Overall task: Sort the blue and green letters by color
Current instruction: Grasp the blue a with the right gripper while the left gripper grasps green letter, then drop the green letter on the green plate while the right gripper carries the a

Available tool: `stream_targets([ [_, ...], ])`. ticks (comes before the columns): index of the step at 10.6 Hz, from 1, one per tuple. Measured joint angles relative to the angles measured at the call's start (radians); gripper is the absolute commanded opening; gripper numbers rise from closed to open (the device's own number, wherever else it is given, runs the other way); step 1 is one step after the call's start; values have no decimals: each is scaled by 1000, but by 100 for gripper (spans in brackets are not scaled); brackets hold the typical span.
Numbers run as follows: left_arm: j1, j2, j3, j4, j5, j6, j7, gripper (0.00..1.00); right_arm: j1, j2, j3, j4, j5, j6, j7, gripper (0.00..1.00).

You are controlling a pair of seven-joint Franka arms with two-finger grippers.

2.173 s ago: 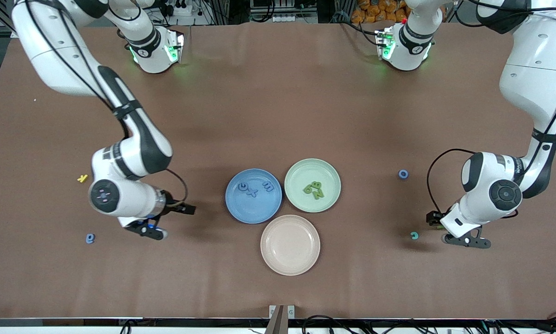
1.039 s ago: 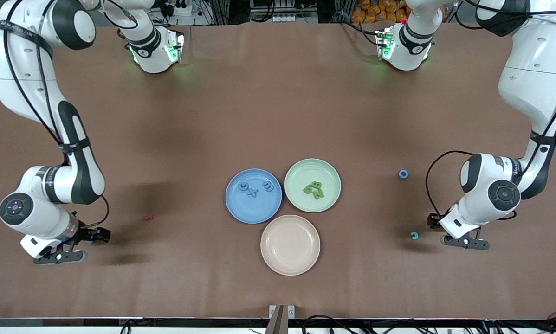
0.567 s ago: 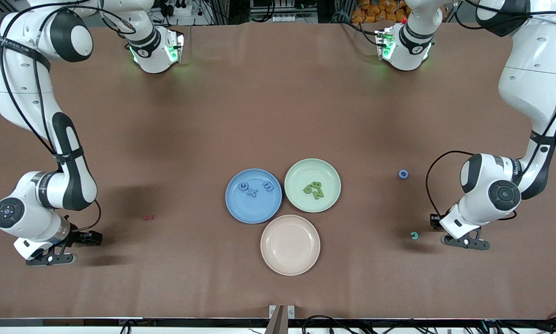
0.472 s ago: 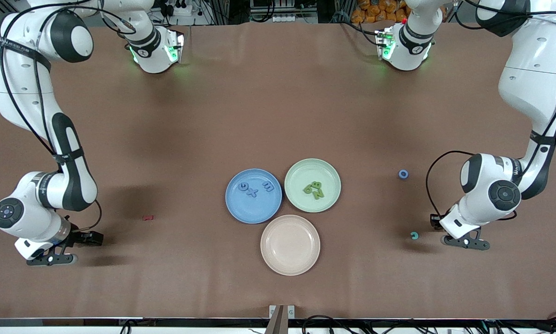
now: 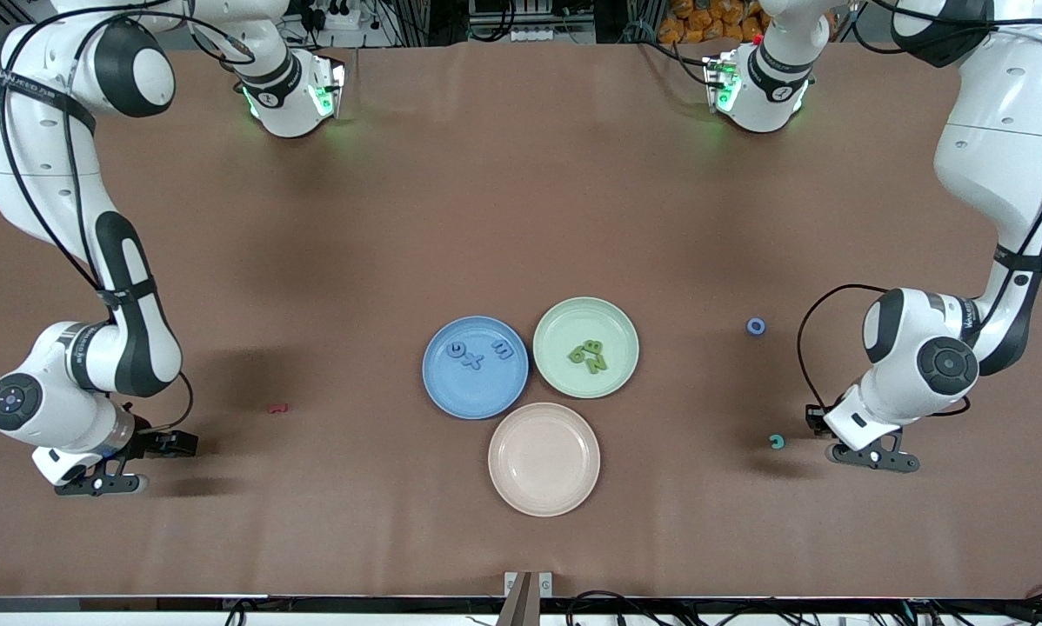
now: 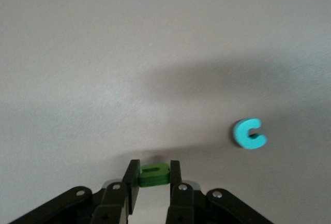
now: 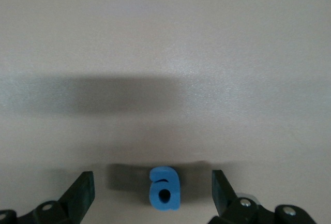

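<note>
Blue and green letters partly sorted: three blue ones on blue plate, green ones on green plate. Left claw clenched on green letter, teal letter lying at its 2 o'clock. Right claw spread wide around blue letter flat on table.

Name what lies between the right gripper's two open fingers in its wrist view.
A small flat blue letter "a" lies on the bare brown table, midway between the right gripper fingers, touching neither. The right wrist view shows it.
</note>
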Motion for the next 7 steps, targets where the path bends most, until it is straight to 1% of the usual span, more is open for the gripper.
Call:
stream_targets([
  [2,-2,-10,-47,6,-36,-5,0,0,-1,1,0,0,16,-6,-23,21],
  [3,-4,-18,-75,6,-66,-12,-1,0,-5,2,0,0,19,-8,-60,0],
  [4,-6,-25,-98,6,-94,-23,-23,0,-11,3,0,0,21,-11,-98,0],
  [7,-9,-30,-152,6,-109,-40,-119,0,-23,3,6,0,36,-13,-183,0],
])
